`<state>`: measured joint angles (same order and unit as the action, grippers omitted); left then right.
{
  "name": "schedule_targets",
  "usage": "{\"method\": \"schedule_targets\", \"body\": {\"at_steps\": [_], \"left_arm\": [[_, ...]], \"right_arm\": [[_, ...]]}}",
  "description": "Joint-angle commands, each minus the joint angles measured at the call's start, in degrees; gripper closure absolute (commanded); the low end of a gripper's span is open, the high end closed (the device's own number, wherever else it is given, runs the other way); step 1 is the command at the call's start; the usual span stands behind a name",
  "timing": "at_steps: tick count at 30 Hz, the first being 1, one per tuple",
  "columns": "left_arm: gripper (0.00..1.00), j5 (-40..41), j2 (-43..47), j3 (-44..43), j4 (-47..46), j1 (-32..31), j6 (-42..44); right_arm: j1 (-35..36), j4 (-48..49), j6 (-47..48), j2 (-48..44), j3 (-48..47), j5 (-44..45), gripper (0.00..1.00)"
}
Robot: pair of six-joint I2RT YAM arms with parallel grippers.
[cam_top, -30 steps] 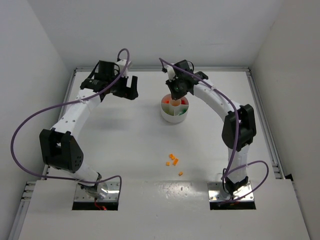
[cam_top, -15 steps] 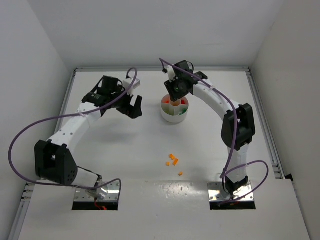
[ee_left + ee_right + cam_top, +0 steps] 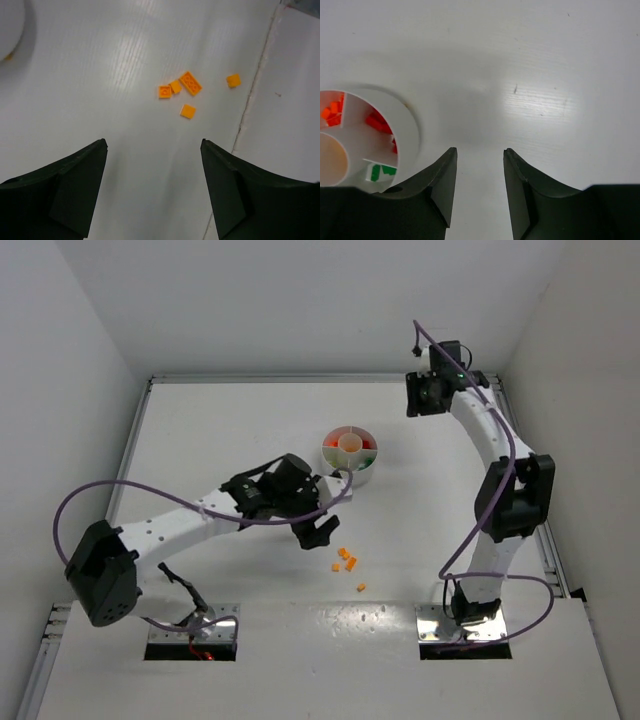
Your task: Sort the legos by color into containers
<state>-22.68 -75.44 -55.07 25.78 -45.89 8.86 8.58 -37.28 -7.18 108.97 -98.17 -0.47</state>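
- Nearest the arm bases: five loose orange legos [image 3: 349,561] lie on the table [image 3: 240,440], at about 6 o'clock of the dish and well apart from it.
- Layout, from the left wrist view: three lie touching or nearly so, a fourth sits just beside them, and the fifth brick [image 3: 233,80] lies off at about 3 o'clock of the cluster, near a seam in the table top.
- Appearance: all five are flat, studded and bright orange. One longer brick [image 3: 190,83] is oblong; the other four are small squares.
- Left gripper [image 3: 153,145]: one, placed at about 11 o'clock of the cluster and 7 o'clock of the dish. Its fingers are spread wide with only bare table between them, and the five bricks lie ahead of the tips. It appears to be clear of the table, though the height is hard to judge.
- Dish [image 3: 348,478]: one, round and white, near mid-table and a little to the far side. It has one central cup [image 3: 349,443] and dividing walls around it.
- Contents, from the right wrist view: orange bricks [image 3: 332,112], red bricks [image 3: 377,122] and green bricks [image 3: 382,172] sit in three separate wedges. Only part of the dish shows, so they cannot be counted.
- Right gripper [image 3: 479,152]: one, farthest out at about 2 o'clock of the dish and clear of its rim. Its fingers stand a narrow gap apart and hold nothing.
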Motion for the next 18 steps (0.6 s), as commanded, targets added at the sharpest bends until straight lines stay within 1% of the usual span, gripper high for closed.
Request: {"method": "schedule_targets", "body": {"at_steps": [1,3,4,7,10,12,15,18], "left_arm": [[0.18,6.4,-2.8,0.0,-4.3,-5.9,-1.5],[0.18,8.8,-6.2,-2.5,-4.3,-8.0,-2.8],[0.18,10.9,-7.3,-4.2,-4.3,-9.6,-4.9],[0.21,12.7,-11.5,-6.7,-4.3,-11.4,-7.8],[0.21,15.1,-14.6,-8.3,-3.7,-14.7,-13.2],[0.21,16.4,-15.5,-8.8,-3.7,-15.4,-15.2],[0.21,18.1,-18.1,-9.6,-3.7,-15.4,-15.8],[0.24,19.9,-21.2,-12.1,-2.1,-15.4,-16.4]], "right_arm": [[-0.8,1.1,-1.3,-4.0,2.7,-2.2,0.57],[-1.4,1.1,-1.3,-4.8,3.8,-2.2,0.57],[-1.9,1.7,-1.3,-5.6,4.6,-2.7,0.57],[-1.9,1.7,-1.3,-6.3,5.3,-2.7,0.56],[-2.4,1.7,-1.3,-7.4,5.8,-2.7,0.56],[-2.4,1.7,-0.8,-7.5,5.8,-2.7,0.56],[-2.4,1.7,-0.8,-7.5,5.8,-3.2,0.56],[-2.4,1.7,-0.8,-7.5,5.8,-3.7,0.56]]}}
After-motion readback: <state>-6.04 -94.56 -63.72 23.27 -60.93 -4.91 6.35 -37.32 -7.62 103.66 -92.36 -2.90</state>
